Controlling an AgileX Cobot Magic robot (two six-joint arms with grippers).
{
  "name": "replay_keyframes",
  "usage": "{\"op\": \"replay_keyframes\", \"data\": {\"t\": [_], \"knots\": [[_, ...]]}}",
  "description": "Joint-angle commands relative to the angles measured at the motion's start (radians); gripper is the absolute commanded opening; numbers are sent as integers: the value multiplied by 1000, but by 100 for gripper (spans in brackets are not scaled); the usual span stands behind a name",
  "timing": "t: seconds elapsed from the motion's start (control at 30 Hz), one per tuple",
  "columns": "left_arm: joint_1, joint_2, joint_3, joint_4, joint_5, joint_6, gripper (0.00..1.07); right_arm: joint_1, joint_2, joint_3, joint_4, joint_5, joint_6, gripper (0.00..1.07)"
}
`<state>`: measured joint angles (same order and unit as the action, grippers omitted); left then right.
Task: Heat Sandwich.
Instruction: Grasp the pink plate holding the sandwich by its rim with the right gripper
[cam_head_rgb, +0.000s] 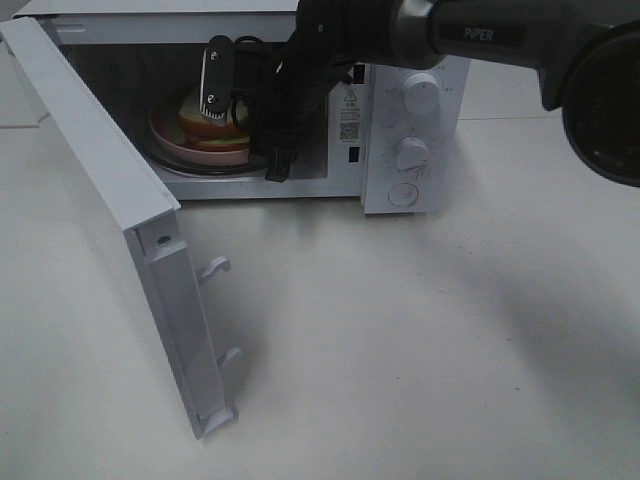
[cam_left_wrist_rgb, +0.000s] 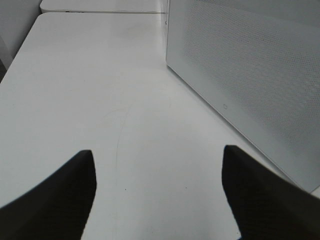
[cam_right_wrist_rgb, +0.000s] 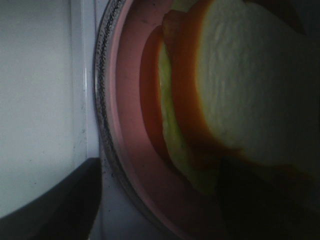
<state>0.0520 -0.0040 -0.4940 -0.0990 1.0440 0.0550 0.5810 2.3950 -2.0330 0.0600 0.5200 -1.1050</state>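
the sandwich (cam_head_rgb: 215, 122) lies on its pink plate (cam_head_rgb: 180, 145) on the glass turntable (cam_right_wrist_rgb: 102, 100) inside the microwave (cam_head_rgb: 415, 130), whose door (cam_head_rgb: 90, 150) hangs wide open on the left. the right claw (cam_head_rgb: 245, 135) is in the cavity, released, one finger outside the turntable rim and the other by the sandwich, so its exit is probably straight back out. the left claw (cam_left_wrist_rgb: 157, 155), also released, hangs over the worktop (cam_left_wrist_rgb: 100, 75) beside a perforated white panel (cam_left_wrist_rgb: 250, 75) and is likely nearer the door.

The sandwich (cam_right_wrist_rgb: 245, 85) is white bread with orange-tan crust and pale yellow-green and red filling, its plate (cam_right_wrist_rgb: 127, 130) pink, the microwave (cam_head_rgb: 425, 150) white, its door (cam_left_wrist_rgb: 250, 75) white with a fine dotted grid, the desk (cam_head_rgb: 420, 360) white, the fingers (cam_left_wrist_rgb: 55, 200) black.
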Motion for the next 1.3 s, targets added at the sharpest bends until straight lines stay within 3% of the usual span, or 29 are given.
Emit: {"op": "replay_keyframes", "data": {"t": [0.03,1.07,1.2,1.3], "knots": [[-2,-16,3,-2,-8,-1,66,-5,9,-22,11,13,-12,65],[-2,-16,3,-2,-8,-1,66,-22,89,-25,64,-24,-49,62],[-2,-16,3,-2,-8,-1,66,-22,89,-25,64,-25,-53,53],[-2,-16,3,-2,-8,-1,66,-22,89,-25,71,-24,-53,36]]}}
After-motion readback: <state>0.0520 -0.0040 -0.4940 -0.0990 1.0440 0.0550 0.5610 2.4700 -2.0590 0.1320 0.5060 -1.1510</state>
